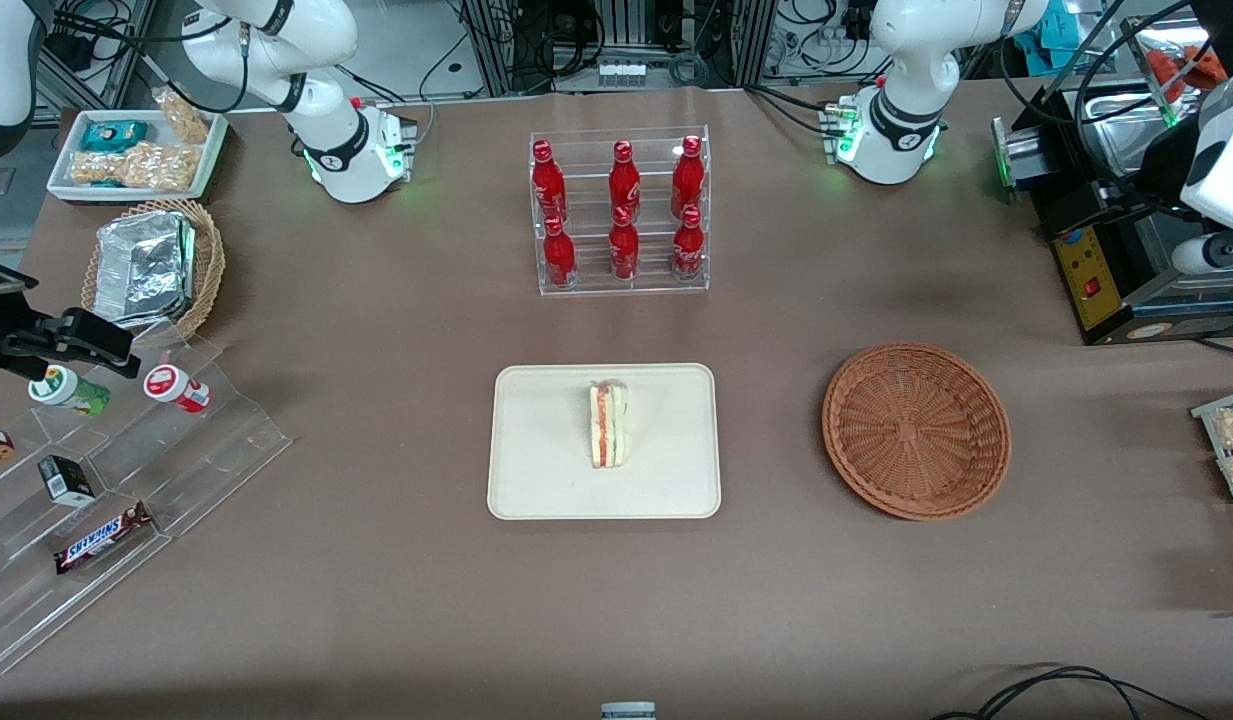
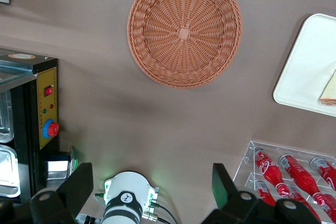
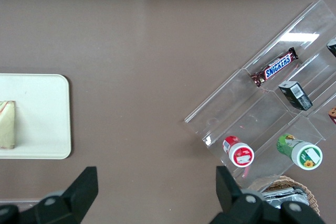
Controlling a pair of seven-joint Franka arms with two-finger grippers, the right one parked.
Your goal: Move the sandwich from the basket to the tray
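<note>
High above basket (image 2: 185, 29), hand (image 2: 152, 184) open.

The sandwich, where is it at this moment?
In the front view the sandwich lies on the cream tray, nearer the camera than the bottle rack. The open tool hangs high above the empty basket.

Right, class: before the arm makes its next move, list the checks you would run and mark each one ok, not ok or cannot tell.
1. Sandwich on the tray: ok, near the middle, inside the rim.
2. Basket empty: ok, only bare weave shows.
3. Gripper released: ok, open with nothing between its fingers.
4. Gripper clear of the sandwich: ok, it is high above the table near the working arm's base, with the basket below it.
5. Bottle rack undisturbed: ok, six red bottles upright.
6. Sandwich wrap intact: cannot tell.
</note>
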